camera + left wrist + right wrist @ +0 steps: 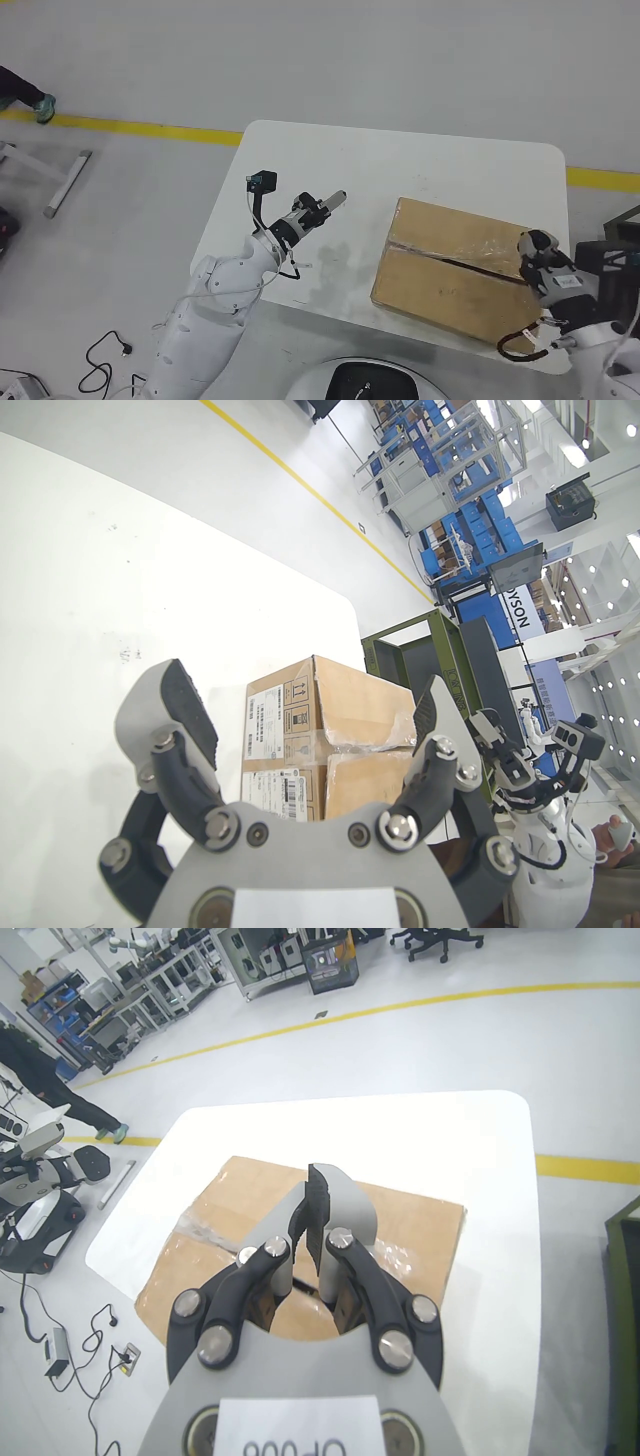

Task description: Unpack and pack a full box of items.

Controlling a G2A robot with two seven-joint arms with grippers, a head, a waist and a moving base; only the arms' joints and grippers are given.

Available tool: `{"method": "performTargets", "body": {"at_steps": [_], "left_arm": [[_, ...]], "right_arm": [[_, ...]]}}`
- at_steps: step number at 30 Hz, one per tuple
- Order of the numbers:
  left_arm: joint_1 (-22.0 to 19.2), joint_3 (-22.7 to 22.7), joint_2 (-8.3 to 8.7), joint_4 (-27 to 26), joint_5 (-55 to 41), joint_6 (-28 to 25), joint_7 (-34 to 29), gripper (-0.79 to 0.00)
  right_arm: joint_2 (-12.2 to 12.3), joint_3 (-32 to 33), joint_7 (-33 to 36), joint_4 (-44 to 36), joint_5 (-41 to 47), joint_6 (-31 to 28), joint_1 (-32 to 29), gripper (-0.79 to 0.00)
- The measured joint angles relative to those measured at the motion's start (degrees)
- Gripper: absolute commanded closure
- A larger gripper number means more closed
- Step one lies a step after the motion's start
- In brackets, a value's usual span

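A brown cardboard box (455,270) lies on the right half of the white table (330,170), its top flaps closed under clear tape along the middle seam. My left gripper (337,199) hangs open over the table to the left of the box, apart from it, pointing toward its labelled end (280,725). In the left wrist view its fingers (187,705) stand wide apart with nothing between them. My right gripper (312,1198) is shut and empty, held above the box top (410,1228) near the box's right end. The same gripper (535,245) sits at the box's right edge in the top view.
The table's left and far parts are bare white surface. A green cart (430,650) stands off the table's right side. Cables and a power strip (60,1343) lie on the floor near the table's front left corner. A yellow floor line (130,127) runs behind the table.
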Motion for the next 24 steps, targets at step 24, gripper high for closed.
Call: {"method": "performTargets", "body": {"at_steps": [24], "left_arm": [[0.0, 0.0, 0.00, 0.0, 0.0, 0.0, 0.0, -0.785]], "right_arm": [[0.5, 0.9, 11.5, 2.3, 2.8, -2.8, -2.1, 0.000]]}}
